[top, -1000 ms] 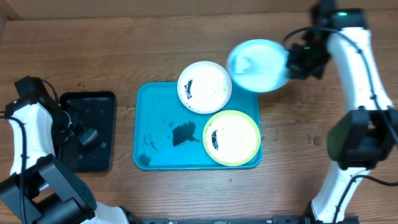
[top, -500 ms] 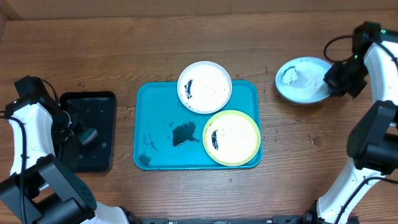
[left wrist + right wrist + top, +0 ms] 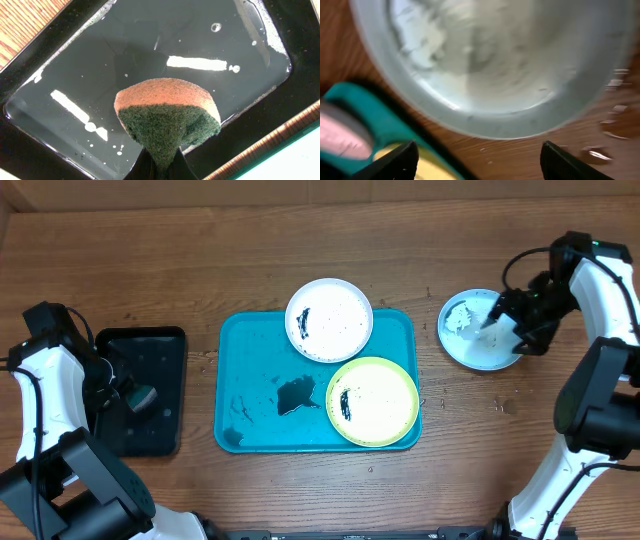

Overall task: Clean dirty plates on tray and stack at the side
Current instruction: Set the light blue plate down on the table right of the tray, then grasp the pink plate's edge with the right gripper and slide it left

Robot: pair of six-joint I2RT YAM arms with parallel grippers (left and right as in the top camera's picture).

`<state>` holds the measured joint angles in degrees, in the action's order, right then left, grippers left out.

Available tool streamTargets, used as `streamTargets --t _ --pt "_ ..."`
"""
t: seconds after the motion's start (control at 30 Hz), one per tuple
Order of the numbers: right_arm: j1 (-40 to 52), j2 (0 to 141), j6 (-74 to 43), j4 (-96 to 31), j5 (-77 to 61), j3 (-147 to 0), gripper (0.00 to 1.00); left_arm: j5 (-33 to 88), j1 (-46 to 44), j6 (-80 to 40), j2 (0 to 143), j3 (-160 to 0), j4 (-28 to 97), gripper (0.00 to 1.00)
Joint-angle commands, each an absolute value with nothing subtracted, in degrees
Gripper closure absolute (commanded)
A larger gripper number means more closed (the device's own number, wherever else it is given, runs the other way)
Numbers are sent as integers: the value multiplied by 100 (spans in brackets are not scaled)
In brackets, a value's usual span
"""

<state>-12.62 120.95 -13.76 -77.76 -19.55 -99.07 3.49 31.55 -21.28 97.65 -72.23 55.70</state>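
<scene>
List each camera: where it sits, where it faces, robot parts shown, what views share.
Overhead: above the table, facing down on the turquoise tray; left arm and right arm show.
Left wrist: on left arm, facing down into the black tray; left pincer shut on the sponge.
Right wrist: on right arm, facing down at the light blue plate; right pincer open.
Shared: overhead also shows that plate and sponge.

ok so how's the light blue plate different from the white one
The light blue plate lies on the wooden table, right of the turquoise tray; the white plate sits at the tray's far edge, overhanging its rim. The white plate carries dark smears and specks; the light blue plate shows pale foamy patches and a few dark marks. Both are round, shallow and of like size.
</scene>
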Motion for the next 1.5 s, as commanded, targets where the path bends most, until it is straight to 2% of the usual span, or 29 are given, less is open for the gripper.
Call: streamTargets --t 0.0,0.23,0.43,0.6,0.7,0.83,1.13,1.2,1.37,1.47 --pt "-976 11928 -908 -7752 -3070 -9911 21 412 3146 -2233 9817 -7203 5548 96" --pt "167 11819 -1087 -7279 -3159 -9911 21 412 3148 -2233 9817 -7203 5553 95" --pt "1286 11872 -2290 -6230 -1490 -9894 21 412 3146 -2233 9817 -7203 5575 96" --pt "1887 12068 -2578 -5605 -517 -9856 22 412 3148 -2231 9817 -7203 5588 96" --pt "2104 12169 -2574 -5323 -445 -9856 25 412 3148 -2231 9817 -7203 5588 96" --pt "2248 12311 -2580 -5105 -298 -9856 36 412 3148 -2231 9817 -7203 5579 96" --pt "2244 12781 -2600 -4998 -263 -9856 41 412 3148 -2231 9817 -7203 5570 96" --pt "2246 12814 -2598 -5000 -259 -9856 47 412 3148 -2233 9817 -7203 5564 96" --pt "2268 12822 -2600 -5015 -276 -9869 79 412 3148 -2233 9817 -7203 5548 96" --pt "2296 12816 -2598 -5096 -425 -9902 92 412 3148 -2233 9817 -7203 5520 96"
